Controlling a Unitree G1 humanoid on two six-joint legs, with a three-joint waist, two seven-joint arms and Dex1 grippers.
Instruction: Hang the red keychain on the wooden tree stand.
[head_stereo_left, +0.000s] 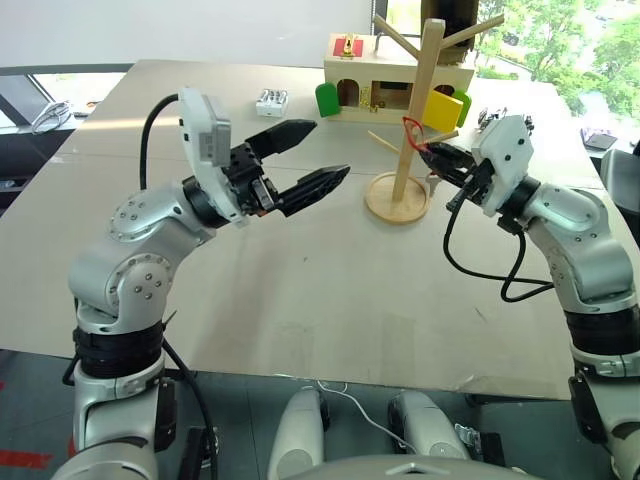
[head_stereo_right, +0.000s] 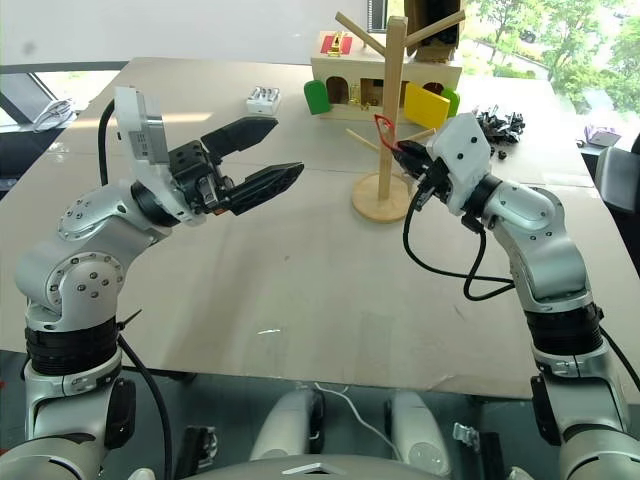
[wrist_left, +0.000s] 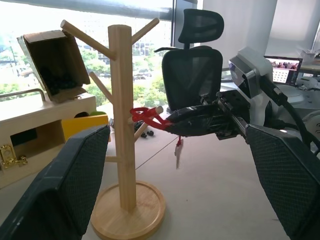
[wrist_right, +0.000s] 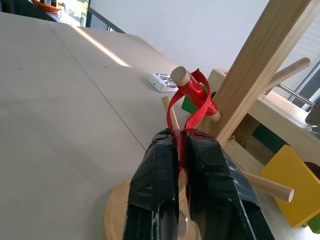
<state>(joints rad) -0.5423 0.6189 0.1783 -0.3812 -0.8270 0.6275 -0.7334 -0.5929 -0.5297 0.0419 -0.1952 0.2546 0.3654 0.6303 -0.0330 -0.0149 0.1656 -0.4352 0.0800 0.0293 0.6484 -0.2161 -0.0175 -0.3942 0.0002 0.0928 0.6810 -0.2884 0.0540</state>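
Observation:
The wooden tree stand (head_stereo_left: 413, 110) rises at the far middle of the table, its round base (head_stereo_right: 380, 205) flat on the top. My right gripper (head_stereo_left: 427, 149) reaches in from the right and is shut on the red keychain (wrist_right: 193, 107). The keychain's cord loop (wrist_left: 145, 116) lies over one of the stand's lower pegs, close to the pole. A small silver key (wrist_left: 177, 151) dangles under the gripper (wrist_left: 172, 121). My left gripper (head_stereo_left: 332, 150) hovers open to the left of the stand, above the table, with nothing between its fingers.
Behind the stand sits a pale wooden box (head_stereo_left: 385, 78) with green and yellow doors. A small white object (head_stereo_left: 272, 100) lies at the far left of it, and a pile of black clips (head_stereo_right: 497, 122) at the far right. An office chair (wrist_left: 192, 70) stands beyond the table.

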